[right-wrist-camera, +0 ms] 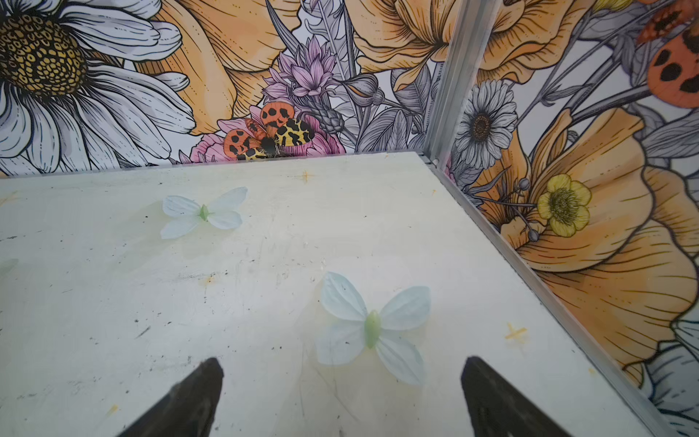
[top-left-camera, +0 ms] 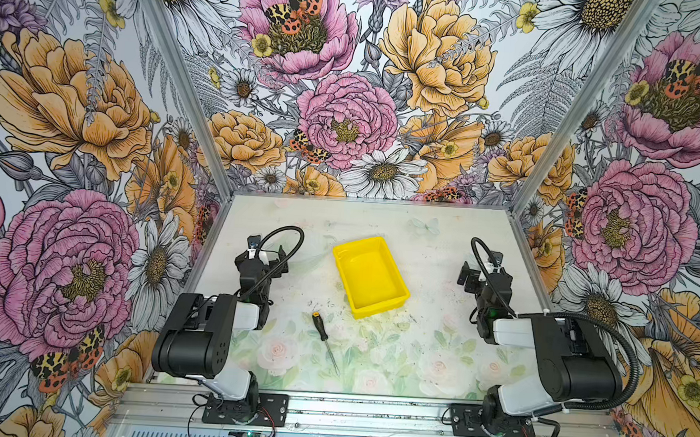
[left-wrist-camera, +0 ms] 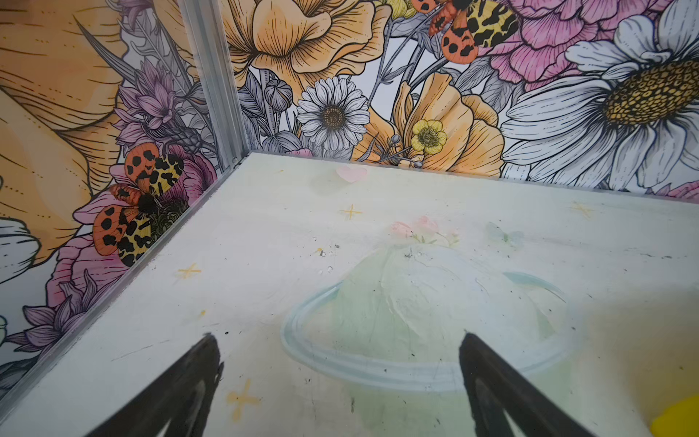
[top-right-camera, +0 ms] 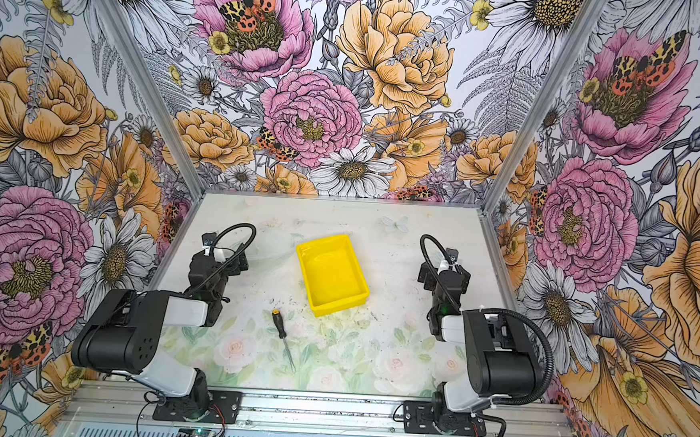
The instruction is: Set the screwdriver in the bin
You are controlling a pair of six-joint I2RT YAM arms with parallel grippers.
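The left gripper (left-wrist-camera: 337,336) has its two black fingers (left-wrist-camera: 181,382) spread wide, with nothing between them but bare table (left-wrist-camera: 264,287). A sliver of the yellow bin (left-wrist-camera: 677,420) shows outside the gap, past one finger. The right gripper (right-wrist-camera: 342,360) also has its fingers (right-wrist-camera: 491,397) spread apart and empty. A pale blue butterfly print (right-wrist-camera: 372,329) lies on the surface just ahead of those fingertips, and a second one (right-wrist-camera: 204,212) is farther out towards the back wall.

In both top views the bin (top-left-camera: 380,309) (top-right-camera: 341,306) sits on the table between the two pairs of fingers, apart from both, and nothing is in it. The screwdriver (top-left-camera: 325,342) (top-right-camera: 285,339) lies flat on the floral mat. It is behind the left fingers, on the side towards the arm bases, and nearer to them than to the right fingers. No finger touches it. Its black and yellow handle points towards the back and slightly left, close to the bin but not touching it. The thin shaft runs away from the bin towards the base rail.
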